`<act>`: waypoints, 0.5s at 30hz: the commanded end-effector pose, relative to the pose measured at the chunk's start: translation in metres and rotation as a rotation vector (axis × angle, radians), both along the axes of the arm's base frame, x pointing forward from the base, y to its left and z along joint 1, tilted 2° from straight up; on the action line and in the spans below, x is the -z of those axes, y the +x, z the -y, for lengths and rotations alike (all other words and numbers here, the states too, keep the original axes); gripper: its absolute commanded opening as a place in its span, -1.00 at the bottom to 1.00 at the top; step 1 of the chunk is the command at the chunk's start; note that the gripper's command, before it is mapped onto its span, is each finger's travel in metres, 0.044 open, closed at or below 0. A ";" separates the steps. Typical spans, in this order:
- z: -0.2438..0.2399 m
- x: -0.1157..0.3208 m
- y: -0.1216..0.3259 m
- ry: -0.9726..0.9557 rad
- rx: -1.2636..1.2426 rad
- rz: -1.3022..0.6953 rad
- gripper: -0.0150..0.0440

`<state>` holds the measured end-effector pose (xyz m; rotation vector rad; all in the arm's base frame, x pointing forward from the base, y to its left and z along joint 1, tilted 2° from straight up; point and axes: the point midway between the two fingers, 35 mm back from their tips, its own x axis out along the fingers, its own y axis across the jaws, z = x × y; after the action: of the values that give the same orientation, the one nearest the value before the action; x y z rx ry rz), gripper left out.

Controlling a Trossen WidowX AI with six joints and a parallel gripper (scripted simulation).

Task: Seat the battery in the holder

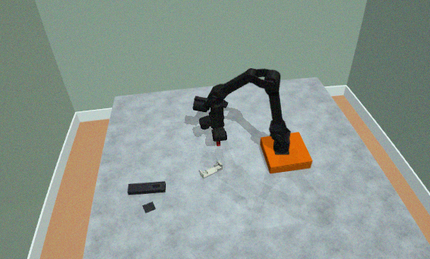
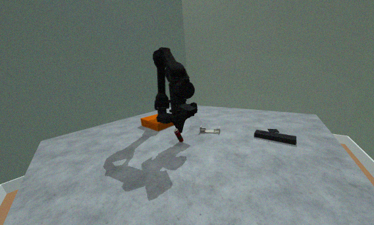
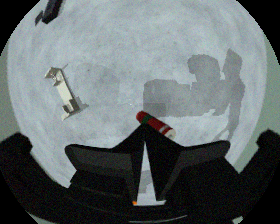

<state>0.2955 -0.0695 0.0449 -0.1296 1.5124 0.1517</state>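
The red battery (image 1: 218, 143) (image 2: 178, 135) (image 3: 156, 124) is tilted, its pale end up and leaning left in the exterior view. Its dark-banded side shows there; the wrist view shows a green band near the lower end. My gripper (image 2: 181, 131) (image 3: 144, 127) is shut with nothing between the fingers. Its tips are right at the battery's side and seem to touch it; the exact contact is hidden. The cream holder (image 1: 211, 171) (image 2: 211, 131) (image 3: 65, 93) lies empty on the table, apart from battery and gripper. Which end has the spring is too small to tell.
A long black block (image 1: 146, 188) (image 2: 275, 137) (image 3: 52, 10) lies beyond the holder, with a small dark flat piece (image 1: 149, 207) (image 2: 273, 131) beside it. The arm stands on an orange base (image 1: 289, 163) (image 2: 150, 124). The grey table (image 1: 250, 227) bears everything.
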 end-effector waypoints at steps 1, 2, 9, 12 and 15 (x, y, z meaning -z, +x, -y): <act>0.007 0.000 0.001 0.000 -0.005 0.000 -0.49; 0.009 0.000 0.002 -0.001 -0.005 0.000 -0.49; 0.019 0.000 0.002 -0.001 -0.005 0.000 -0.49; 0.019 0.000 0.002 -0.001 -0.005 0.000 -0.49; 0.019 -0.011 0.003 -0.002 0.001 0.000 -0.49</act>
<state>0.2965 -0.0870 0.0458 -0.1284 1.5180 0.1519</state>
